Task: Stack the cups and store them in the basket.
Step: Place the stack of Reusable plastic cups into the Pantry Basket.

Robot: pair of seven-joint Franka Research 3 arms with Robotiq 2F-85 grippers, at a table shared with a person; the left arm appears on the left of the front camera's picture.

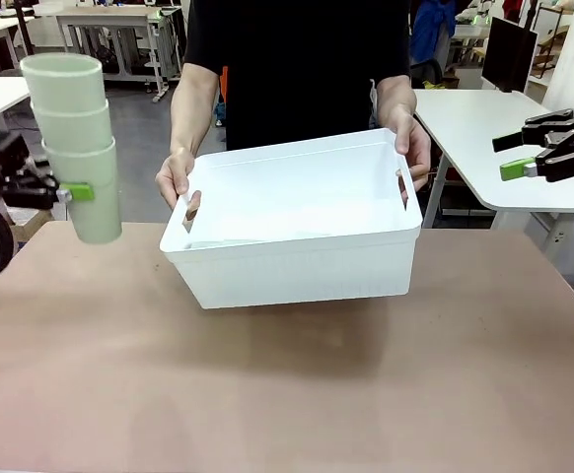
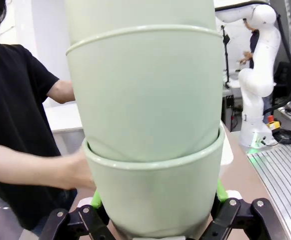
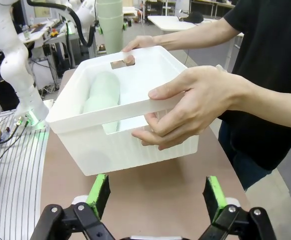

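Note:
A stack of three pale mint-green cups (image 1: pixel 75 148) hangs above the table's left edge, with my left gripper (image 1: pixel 70 192) shut on the lowest cup. In the left wrist view the stacked cups (image 2: pixel 145 125) stand between my green pads (image 2: pixel 96 200). A person holds the white basket (image 1: pixel 297 271) by both end handles at the table's middle, tilted toward me. More cups (image 3: pixel 103 90) lie on their side inside the basket (image 3: pixel 135 145). My right gripper (image 1: pixel 514 158) is open at the far right, apart from the basket; its own view shows the right gripper (image 3: pixel 155 192) with nothing between its fingers.
The person's hands (image 1: pixel 176 182) (image 3: pixel 195 105) grip the basket's short ends, close in front of my right gripper. A white side table (image 1: pixel 524 197) stands in the background, behind the right gripper. Bare brown tabletop (image 1: pixel 267 394) lies in front of the basket.

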